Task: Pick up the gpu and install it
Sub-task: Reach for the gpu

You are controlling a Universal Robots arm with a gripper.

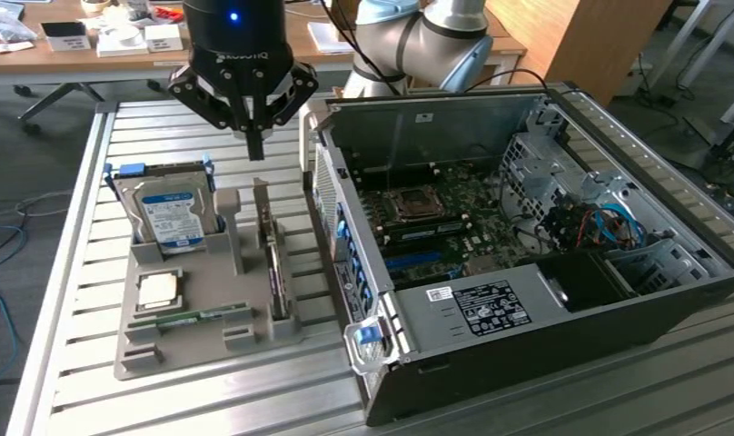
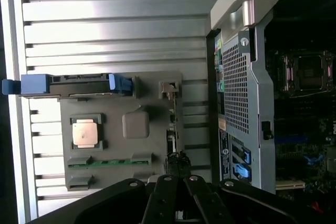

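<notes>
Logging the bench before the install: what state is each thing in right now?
Gripper: jaws shut, empty, above the tray.
Graphics card: on edge in its tray slot, not picked up.
Hard drive: upright in the tray.
Processor: flat in its tray pocket.
Memory stick: on edge in its tray slot.
Computer case: on its side, open.

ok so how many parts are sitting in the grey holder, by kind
hard drive: 1
cpu chip: 1
memory stick: 1
gpu: 1
total: 4
</notes>
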